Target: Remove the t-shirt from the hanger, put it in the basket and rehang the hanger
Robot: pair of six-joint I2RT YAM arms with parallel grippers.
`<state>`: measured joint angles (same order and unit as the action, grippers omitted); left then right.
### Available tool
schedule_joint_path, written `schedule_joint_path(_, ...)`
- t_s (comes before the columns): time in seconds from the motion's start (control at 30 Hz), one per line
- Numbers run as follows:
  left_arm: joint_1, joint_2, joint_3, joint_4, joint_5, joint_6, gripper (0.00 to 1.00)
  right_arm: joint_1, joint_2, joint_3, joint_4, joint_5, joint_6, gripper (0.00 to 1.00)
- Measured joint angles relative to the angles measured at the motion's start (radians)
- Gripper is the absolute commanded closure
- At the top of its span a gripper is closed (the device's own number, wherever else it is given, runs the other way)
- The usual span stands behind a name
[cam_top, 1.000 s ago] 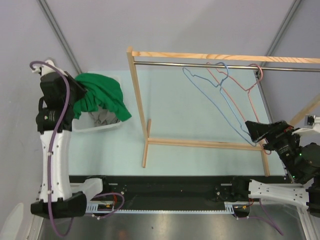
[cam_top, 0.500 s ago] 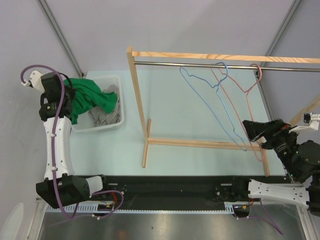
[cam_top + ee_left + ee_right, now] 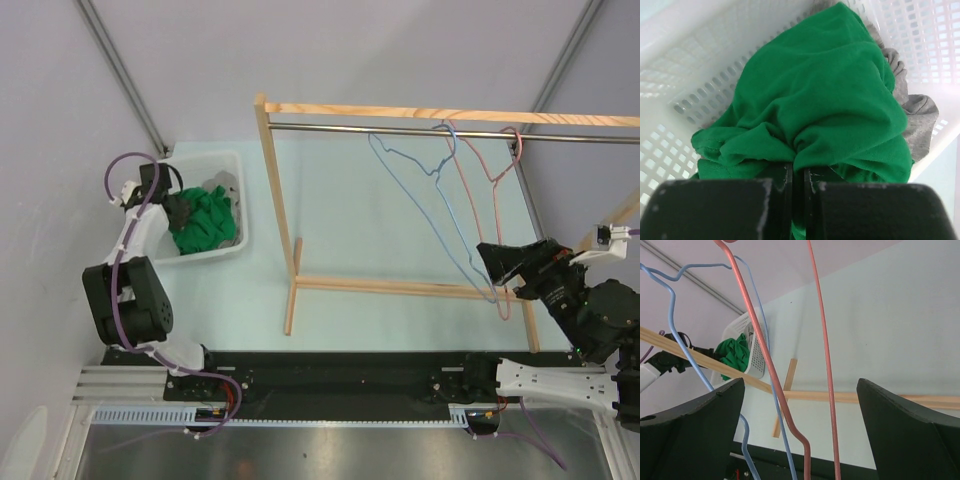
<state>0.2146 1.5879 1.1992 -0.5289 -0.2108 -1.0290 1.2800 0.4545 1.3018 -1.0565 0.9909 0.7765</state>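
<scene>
The green t-shirt [image 3: 206, 224] lies bunched in the white basket [image 3: 236, 166], on top of a grey garment [image 3: 918, 113]. My left gripper [image 3: 183, 211] reaches into the basket and is shut on a fold of the t-shirt [image 3: 830, 100]; the jaws [image 3: 799, 172] pinch green cloth between them. A blue wire hanger [image 3: 428, 205] and a pink wire hanger [image 3: 493, 195] hang bare on the rail. My right gripper [image 3: 500, 268] stands wide open at their lower ends. In the right wrist view the pink hanger [image 3: 826, 365] runs between the open fingers of my right gripper [image 3: 800, 435], untouched.
The wooden rack [image 3: 277, 190] with its metal rail [image 3: 400, 129] stands mid-table; its foot bar [image 3: 400, 288] runs along the front. The basket wall [image 3: 700, 75] closes round the left gripper. The blue hanger [image 3: 675, 325] passes by the right gripper's left finger.
My left arm has swung down and inward, bringing the green t-shirt from above the basket's left side into it. The hangers have swayed slightly; the right gripper has barely moved.
</scene>
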Motion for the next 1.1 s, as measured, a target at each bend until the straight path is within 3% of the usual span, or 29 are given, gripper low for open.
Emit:
schedule_joint_path(0.03, -0.001, 0.003, 0.002, -0.003, 0.003, -0.007, 0.94, 0.000, 0.000, 0.000, 0.000, -0.005, 0.006, 0.00)
schedule_joint_path(0.07, -0.002, 0.004, 0.006, -0.006, 0.004, -0.011, 0.78, 0.000, -0.002, -0.003, -0.001, -0.010, 0.012, 0.00)
schedule_joint_path(0.13, -0.002, 0.004, 0.016, -0.009, 0.005, -0.011, 0.59, 0.000, -0.010, -0.013, -0.002, -0.021, 0.024, 0.00)
schedule_joint_path(0.17, -0.002, 0.004, 0.019, -0.007, 0.005, -0.009, 0.41, 0.000, -0.017, -0.019, -0.003, -0.029, 0.029, 0.01)
schedule_joint_path(0.23, 0.000, -0.003, 0.020, -0.006, 0.010, 0.007, 0.29, 0.000, -0.038, -0.031, -0.005, -0.044, 0.037, 0.00)
schedule_joint_path(0.3, 0.000, -0.025, 0.009, 0.006, 0.023, 0.013, 0.01, 0.000, -0.066, -0.039, -0.008, -0.065, 0.043, 0.00)
schedule_joint_path(0.6, -0.064, -0.210, -0.018, 0.013, 0.065, 0.093, 0.00, 0.000, -0.196, -0.077, 0.041, -0.234, -0.007, 0.00)
schedule_joint_path(0.83, -0.220, -0.390, -0.133, 0.047, 0.111, 0.179, 0.00, -0.002, -0.292, -0.126, 0.136, -0.492, -0.122, 0.00)
schedule_joint_path(1.1, -0.409, -0.520, -0.181, 0.048, 0.183, 0.325, 0.00, -0.081, -0.324, -0.173, 0.108, -0.662, -0.143, 0.00)
